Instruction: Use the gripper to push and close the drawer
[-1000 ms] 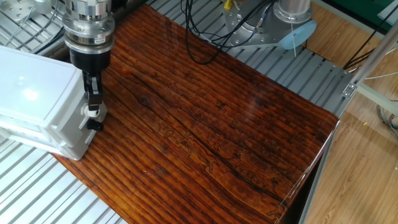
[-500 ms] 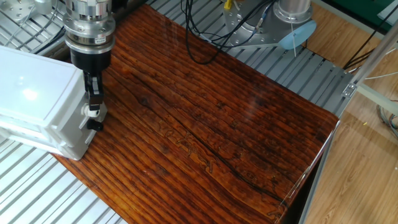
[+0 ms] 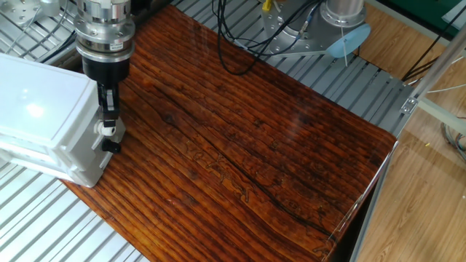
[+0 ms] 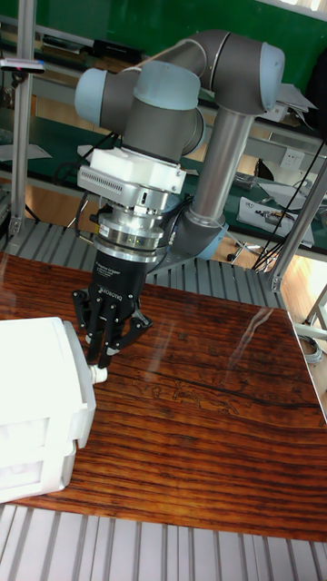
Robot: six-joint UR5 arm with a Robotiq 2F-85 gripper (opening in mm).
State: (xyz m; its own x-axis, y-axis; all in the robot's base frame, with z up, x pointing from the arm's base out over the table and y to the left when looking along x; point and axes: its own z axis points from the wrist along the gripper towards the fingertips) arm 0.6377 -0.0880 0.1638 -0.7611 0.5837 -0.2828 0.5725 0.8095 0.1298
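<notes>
One black claw [image 3: 109,120] [image 4: 102,356], fingers drawn together, points down against the front of the white drawer [image 3: 102,156] [image 4: 80,399] by its small knobs, at the left edge of the dark wooden desk [image 3: 255,145] [image 4: 200,436].

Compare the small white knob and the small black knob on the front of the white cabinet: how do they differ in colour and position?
The white knob is pale and blends with the cabinet; the black knob is dark and stands out. The white knob sits higher, right under the tip of the gripper; the black knob sits lower, nearer the table. Both are small and project from the same front face.
</notes>
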